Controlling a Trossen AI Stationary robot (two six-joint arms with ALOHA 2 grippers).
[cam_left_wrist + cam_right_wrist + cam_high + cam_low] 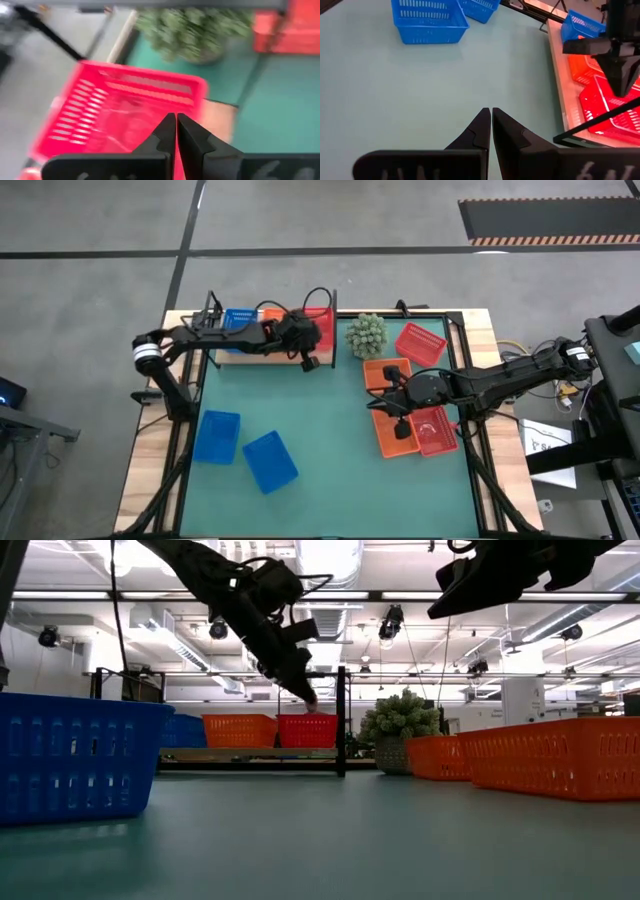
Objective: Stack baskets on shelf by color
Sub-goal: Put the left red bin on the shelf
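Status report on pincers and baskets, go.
Left pincer shut, empty, over red basket at shelf. Right pincer shut, empty, mid-mat. Nothing blocking.

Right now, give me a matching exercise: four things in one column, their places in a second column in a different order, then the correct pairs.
Things:
1. left gripper
2. right gripper
3. plant
4. two loose blue baskets

Places:
A. near left part of the mat
B. shut, over the red basket on the shelf
C. far edge of the mat, right of the shelf
D. shut, above the orange baskets on the right

Pairs: 1-B, 2-D, 3-C, 4-A
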